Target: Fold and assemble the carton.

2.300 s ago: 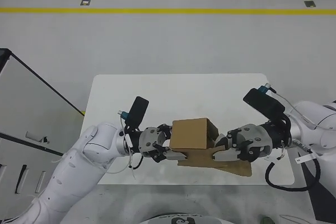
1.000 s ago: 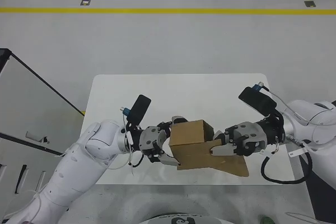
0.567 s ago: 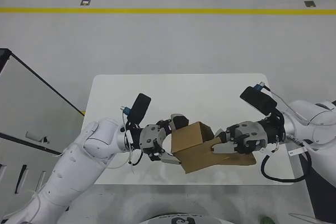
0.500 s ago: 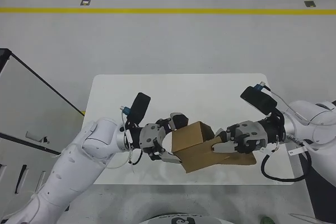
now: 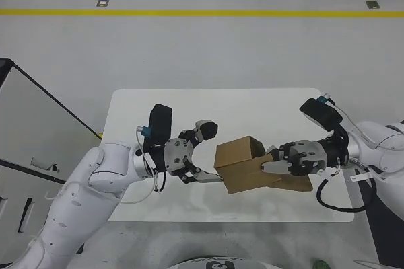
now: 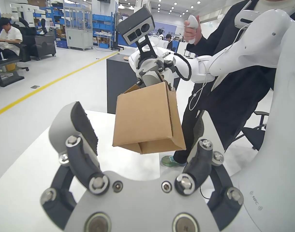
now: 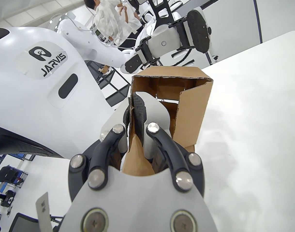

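The brown carton [image 5: 242,165] is an open-ended cardboard tube, tilted and held above the white table [image 5: 256,107]. My right gripper [image 5: 275,161] is shut on the carton's right-hand wall; in the right wrist view its pads [image 7: 137,112] pinch the cardboard edge, with the carton [image 7: 191,102] opening toward the gripper. My left gripper [image 5: 207,153] is open a short way left of the carton, touching nothing. In the left wrist view the left gripper [image 6: 140,131] frames the carton [image 6: 145,114], with the right gripper [image 6: 152,78] behind it.
A light grey cabinet [image 5: 13,114] stands off the table's left side. A black pedestal [image 6: 118,83] stands off the table's right side. Bare table top lies behind and to both sides of the carton.
My left gripper has let go of the carton's left side, opened and drawn back to the left. The right gripper has kept its hold and shifted the tilted carton slightly right.
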`<state>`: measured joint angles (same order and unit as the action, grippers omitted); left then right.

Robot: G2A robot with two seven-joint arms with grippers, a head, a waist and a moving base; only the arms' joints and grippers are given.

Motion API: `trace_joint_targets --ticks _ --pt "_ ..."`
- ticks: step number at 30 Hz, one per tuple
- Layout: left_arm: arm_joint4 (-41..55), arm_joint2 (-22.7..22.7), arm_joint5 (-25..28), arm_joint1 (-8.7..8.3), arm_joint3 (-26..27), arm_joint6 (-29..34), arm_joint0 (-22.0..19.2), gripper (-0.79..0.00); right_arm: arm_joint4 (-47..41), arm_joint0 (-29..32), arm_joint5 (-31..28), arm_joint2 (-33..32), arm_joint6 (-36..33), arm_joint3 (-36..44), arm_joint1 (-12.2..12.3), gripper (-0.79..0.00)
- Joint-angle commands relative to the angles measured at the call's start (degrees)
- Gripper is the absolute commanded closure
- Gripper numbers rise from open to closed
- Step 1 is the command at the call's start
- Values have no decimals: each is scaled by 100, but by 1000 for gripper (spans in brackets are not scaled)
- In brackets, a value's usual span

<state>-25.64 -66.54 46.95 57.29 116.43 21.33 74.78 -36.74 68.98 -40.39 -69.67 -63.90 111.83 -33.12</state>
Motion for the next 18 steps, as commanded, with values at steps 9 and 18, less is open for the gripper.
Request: trace_joint_targets --ticks 9,18 --pt "179 -176 -357 -37 201 286 69 -785 937 -17 -282 -278 283 223 -18 0" --pt "1363 -378 -678 -140 329 1102 225 -785 2054 234 -934 -674 934 479 66 0"
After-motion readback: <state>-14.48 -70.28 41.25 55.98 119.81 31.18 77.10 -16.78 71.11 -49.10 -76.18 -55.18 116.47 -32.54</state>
